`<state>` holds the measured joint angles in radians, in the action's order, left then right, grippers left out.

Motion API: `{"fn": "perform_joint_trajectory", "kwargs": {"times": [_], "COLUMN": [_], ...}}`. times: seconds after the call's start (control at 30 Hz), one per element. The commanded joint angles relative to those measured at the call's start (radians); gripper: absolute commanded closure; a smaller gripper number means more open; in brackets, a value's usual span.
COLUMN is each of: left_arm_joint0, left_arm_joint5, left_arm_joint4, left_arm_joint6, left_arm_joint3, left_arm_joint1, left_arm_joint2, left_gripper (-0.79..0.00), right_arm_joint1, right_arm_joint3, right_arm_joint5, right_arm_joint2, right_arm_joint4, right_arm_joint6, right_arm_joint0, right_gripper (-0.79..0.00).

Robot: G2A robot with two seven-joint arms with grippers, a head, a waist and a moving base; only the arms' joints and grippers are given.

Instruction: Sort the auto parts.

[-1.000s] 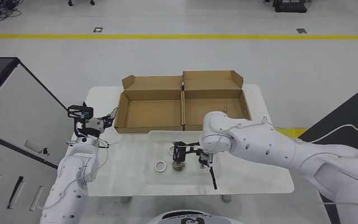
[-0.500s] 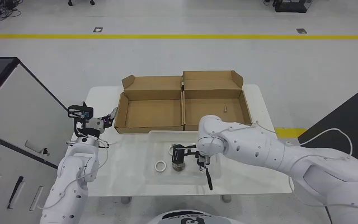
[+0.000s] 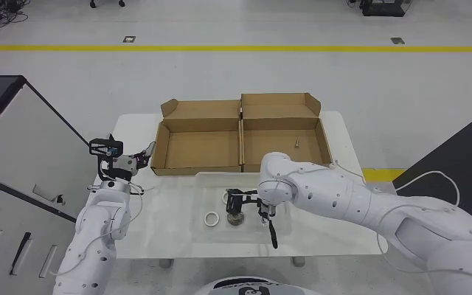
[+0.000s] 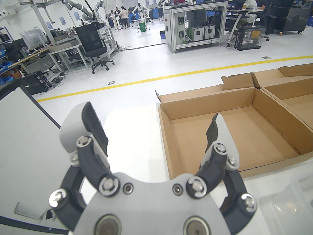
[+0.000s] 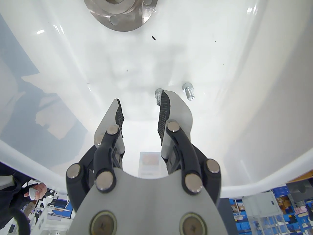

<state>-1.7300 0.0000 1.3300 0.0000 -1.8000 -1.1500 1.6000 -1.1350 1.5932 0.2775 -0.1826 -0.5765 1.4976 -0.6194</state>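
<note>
In the right wrist view my right gripper hangs open inside a clear plastic tray. Two short silver bolts lie at its tips: one bolt lies free, the other bolt is half hidden behind a finger. Farther ahead in the tray sits a round metal flange. The top view shows the flange, a white ring and the right gripper over the tray. My left gripper is open and holds nothing, beside the left cardboard box.
Two open cardboard boxes stand side by side at the back of the table: the left box holds nothing and the right box holds one small bolt. A second white ring lies in the tray.
My right arm has moved slightly down over the tray. The left arm has not moved.
</note>
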Motion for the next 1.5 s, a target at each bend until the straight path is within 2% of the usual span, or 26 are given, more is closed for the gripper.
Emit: {"fn": "perform_joint_trajectory", "kwargs": {"times": [0.0,0.5,1.17,1.47], "left_arm_joint0": [0.0,0.0,0.0,0.0], "left_arm_joint5": [0.0,0.0,0.0,0.0], "left_arm_joint4": [0.0,0.0,0.0,0.0], "left_arm_joint6": [0.0,0.0,0.0,0.0], "left_arm_joint3": [0.0,0.0,0.0,0.0], "left_arm_joint1": [0.0,0.0,0.0,0.0], "left_arm_joint2": [0.0,0.0,0.0,0.0], "left_gripper": [-0.785,-0.785,-0.785,-0.785], "right_arm_joint1": [0.0,-0.001,-0.001,-0.007], "right_arm_joint3": [-0.003,-0.019,-0.023,-0.025], "right_arm_joint5": [-0.003,-0.004,0.003,0.013], "right_arm_joint2": [-0.004,-0.029,-0.064,-0.071], "right_arm_joint4": [-0.008,-0.042,-0.059,-0.064], "right_arm_joint6": [-0.009,-0.02,-0.007,-0.003], "right_arm_joint0": [-0.004,-0.033,-0.061,-0.07], "right_gripper": [-0.348,-0.363,-0.231,-0.228]}}
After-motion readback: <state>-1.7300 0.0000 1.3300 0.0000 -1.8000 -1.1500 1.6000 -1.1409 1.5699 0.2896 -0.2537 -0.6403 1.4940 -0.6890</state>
